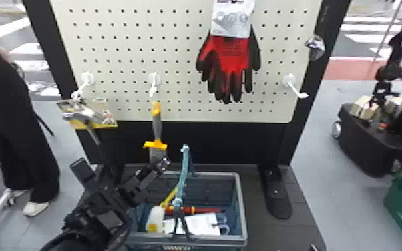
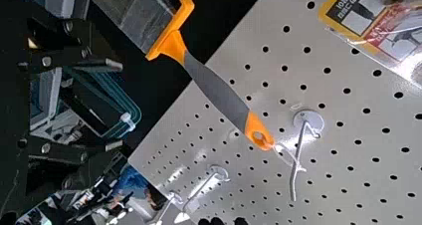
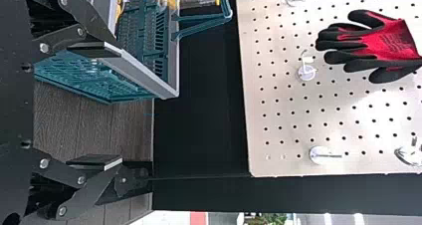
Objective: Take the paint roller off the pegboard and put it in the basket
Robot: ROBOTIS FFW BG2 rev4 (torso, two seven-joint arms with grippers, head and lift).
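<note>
- While the left gripper [image 1: 163, 163] spreads its fingers near the hanging paint roller's [image 1: 157, 125] lower end, the right gripper [image 1: 314, 247] is part open low down.
- Paint roller dangles from its hook [image 1: 153, 83], past the pegboard's [image 1: 183, 117] bottom edge.
- Basket's [image 1: 242, 207] raised handle [image 1: 184, 170] crowds the left gripper's right side.

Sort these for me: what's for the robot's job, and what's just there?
For the job:
grey-handled tool with orange ends, hanging
blue plastic basket
cream, holey pegboard
black left hand, open

Just there:
red and black gloves
shiny tool on yellow card
long red tool in the basket
</note>
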